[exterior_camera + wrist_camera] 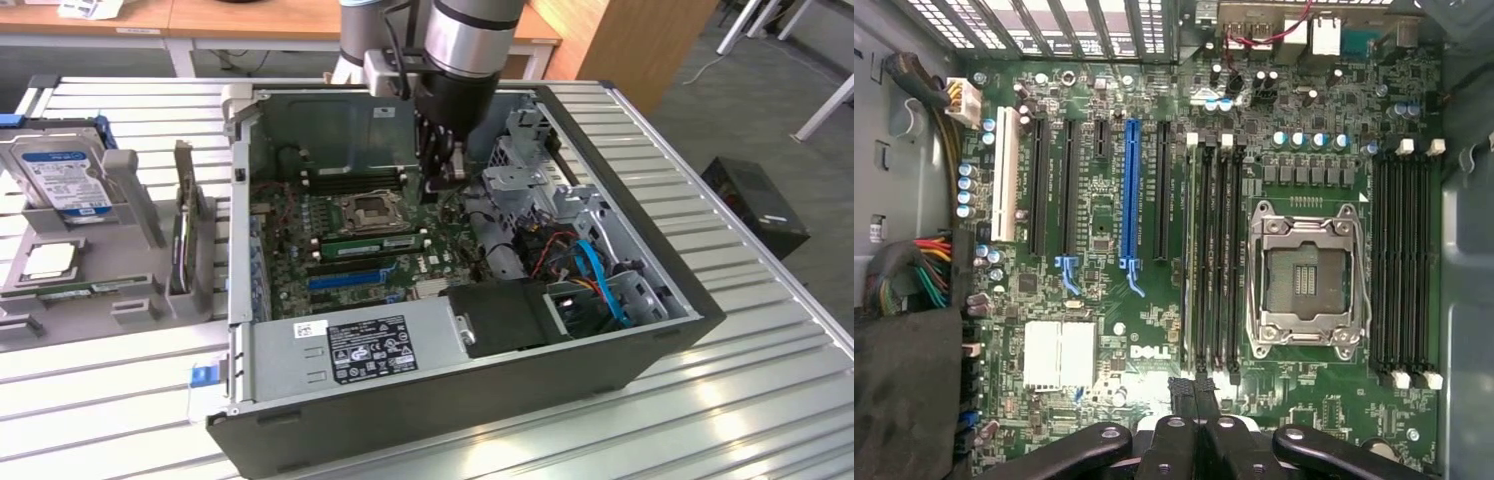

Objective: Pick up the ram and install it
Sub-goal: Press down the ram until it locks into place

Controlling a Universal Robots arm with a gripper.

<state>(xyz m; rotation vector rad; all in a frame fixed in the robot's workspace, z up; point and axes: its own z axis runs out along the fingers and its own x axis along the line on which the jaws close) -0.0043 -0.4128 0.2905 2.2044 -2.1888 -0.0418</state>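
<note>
Exterior view, upper centre: gripper (451, 180), clamped shut and empty, hangs over the motherboard (441, 262); ram (371, 244) looks slotted mid-frame, likely needing a square press home.

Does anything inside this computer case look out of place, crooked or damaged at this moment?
Nothing looks broken, crooked or spilled. One thing stands out: the processor socket on the motherboard is bare, with no chip or cooler on it. The black memory slots beside it look straight and one holds a green RAM stick.
</note>
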